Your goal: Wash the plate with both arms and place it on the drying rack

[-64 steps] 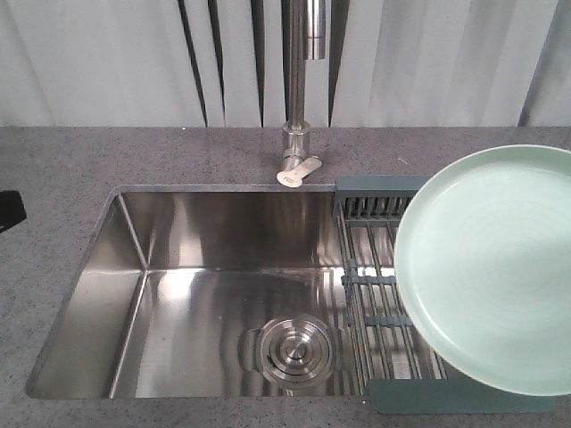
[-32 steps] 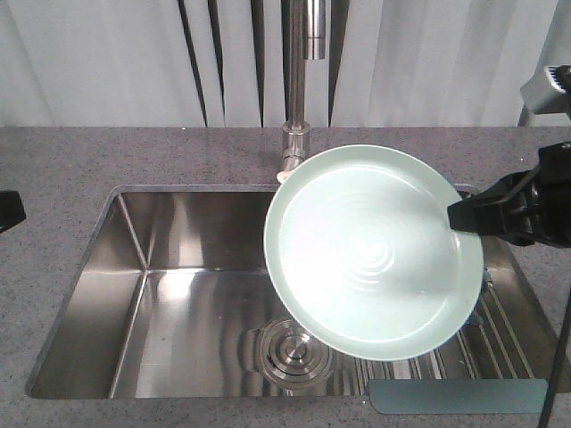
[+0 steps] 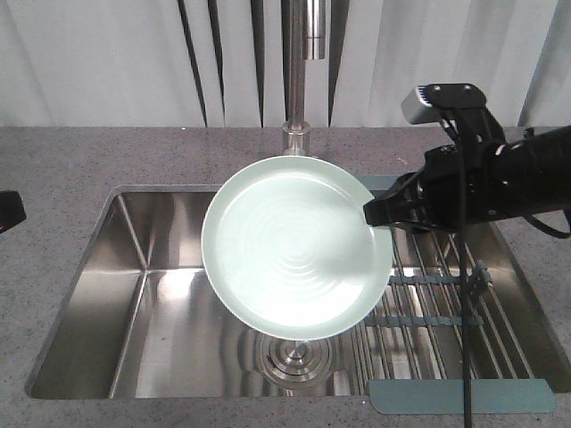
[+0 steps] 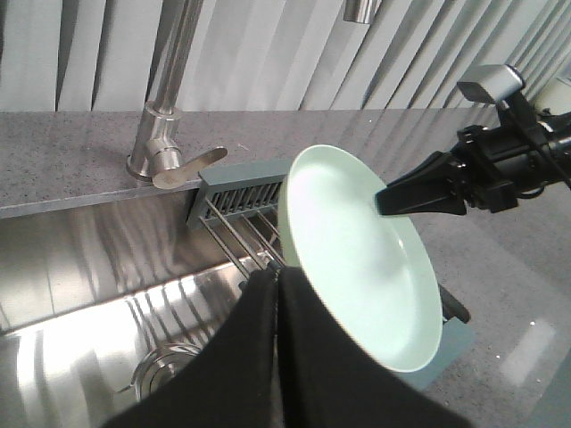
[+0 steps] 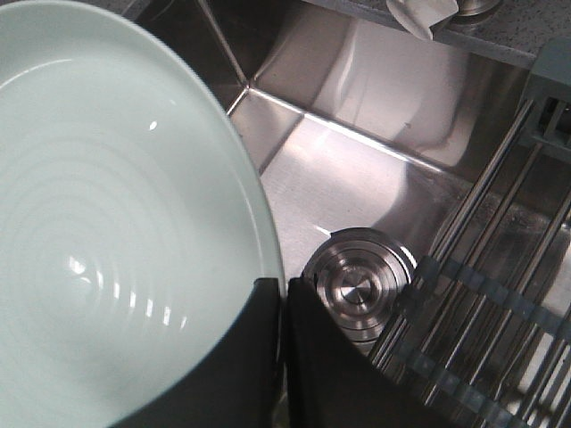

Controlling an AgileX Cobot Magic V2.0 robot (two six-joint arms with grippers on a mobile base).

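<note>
The pale mint-green plate (image 3: 285, 259) hangs tilted over the middle of the sink, its inside facing the front camera. My right gripper (image 3: 373, 216) is shut on its right rim; in the right wrist view the fingers (image 5: 268, 357) pinch the plate (image 5: 107, 250) edge above the drain. In the left wrist view my left gripper (image 4: 277, 273) is shut with nothing between its fingers, and the plate (image 4: 366, 259) and right gripper (image 4: 382, 198) lie beyond it. Only a black bit of the left arm (image 3: 7, 212) shows at the left edge. The drying rack (image 3: 437, 303) spans the sink's right part.
A steel faucet (image 3: 297, 80) rises behind the sink (image 3: 134, 294), its spout above the plate. The round drain (image 5: 357, 285) sits in the basin floor, left of the rack (image 5: 500, 285). A black cable (image 3: 466, 357) hangs from the right arm across the rack. Grey countertop (image 3: 71, 160) surrounds the sink.
The plate has travelled left from above the rack to over the sink's middle, and the right arm has come into view holding it. The left arm has stayed at the left edge.
</note>
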